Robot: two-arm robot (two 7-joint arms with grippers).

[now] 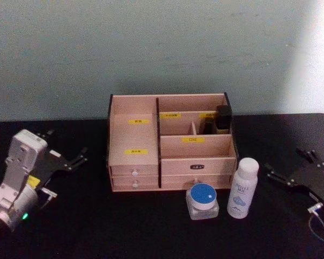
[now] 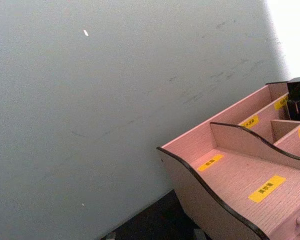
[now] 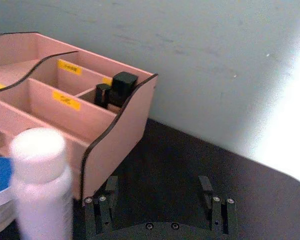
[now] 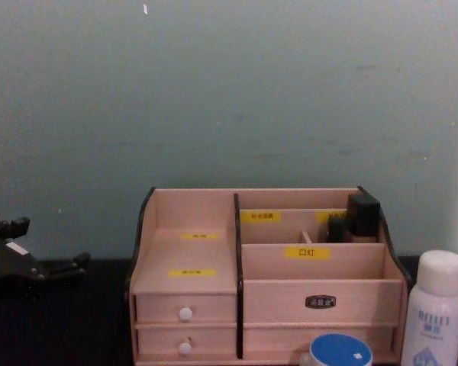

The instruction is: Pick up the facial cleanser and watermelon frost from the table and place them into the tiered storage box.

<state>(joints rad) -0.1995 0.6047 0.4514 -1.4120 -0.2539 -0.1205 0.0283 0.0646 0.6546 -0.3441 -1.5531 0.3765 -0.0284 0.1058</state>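
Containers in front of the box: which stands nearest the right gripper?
The tall white bottle, standing right of the squat blue-lidded jar, toward the open right gripper.

This looks like a robot test bench in a lab rather than a lived-in room. A bare matt black tabletop (image 1: 151, 237) butts against a plain, undecorated pale grey-green wall (image 1: 151, 48). On the table stands a staged corner of a dressing table: a light wooden desktop organiser (image 1: 135, 162) with dark edges, yellow labels and white-knobbed drawers, with a white capped bottle (image 1: 243, 189) and a blue-lidded clear jar (image 1: 202, 200) just in front. The black left gripper (image 1: 67, 174) and black right gripper (image 3: 157, 182) flank the scene, fingers apart.
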